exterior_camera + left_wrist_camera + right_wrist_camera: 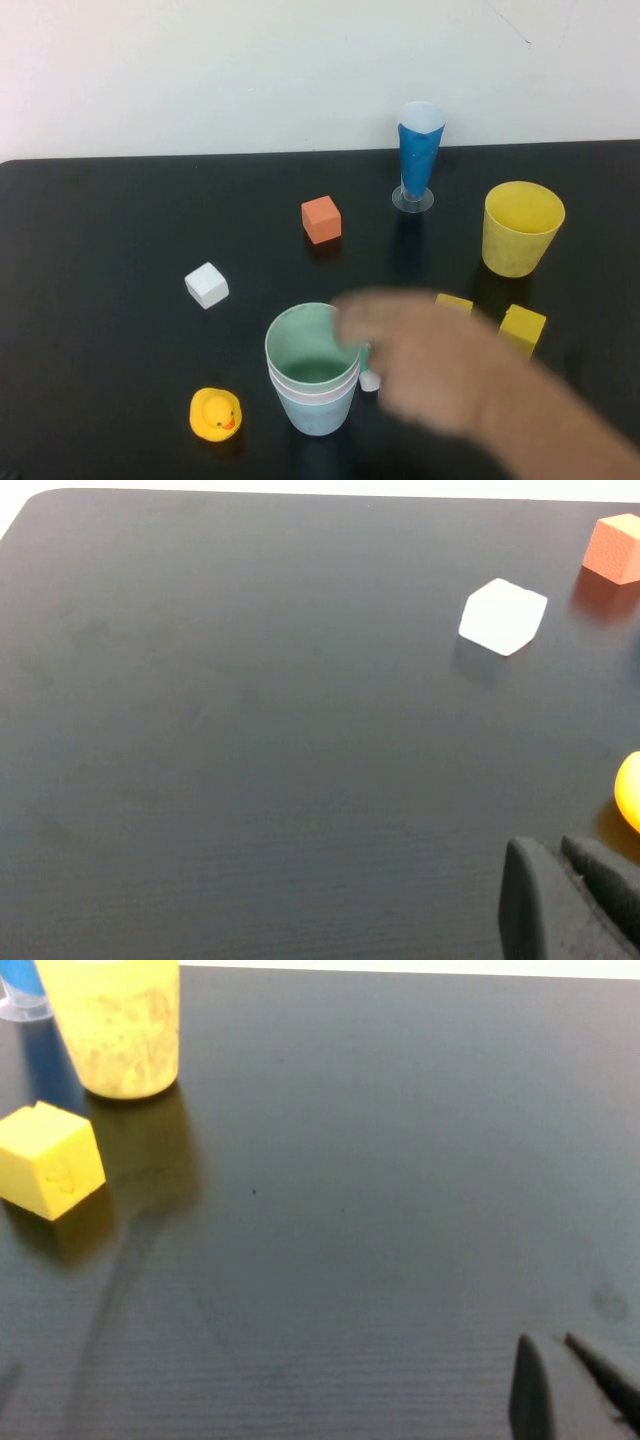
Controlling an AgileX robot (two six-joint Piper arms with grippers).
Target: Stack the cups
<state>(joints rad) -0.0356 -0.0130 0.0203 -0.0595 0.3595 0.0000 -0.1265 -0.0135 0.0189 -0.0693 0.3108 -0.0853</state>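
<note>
A stack of nested cups (312, 368), green inside pink and pale blue, stands at the front middle of the black table. A yellow cup (521, 228) stands alone at the right; it also shows in the right wrist view (120, 1025). A tall blue cup (419, 155) on a clear foot stands at the back. A blurred human hand (430, 362) reaches in from the front right, beside the stack. Neither arm shows in the high view. My left gripper (550, 848) is shut and empty over bare table. My right gripper (548, 1343) is shut and empty, far from the yellow cup.
An orange cube (321, 219), a white cube (207, 285), a rubber duck (215, 414) and two yellow blocks (522, 328) lie scattered around the cups. The white cube (503, 616) and orange cube (615, 548) show in the left wrist view.
</note>
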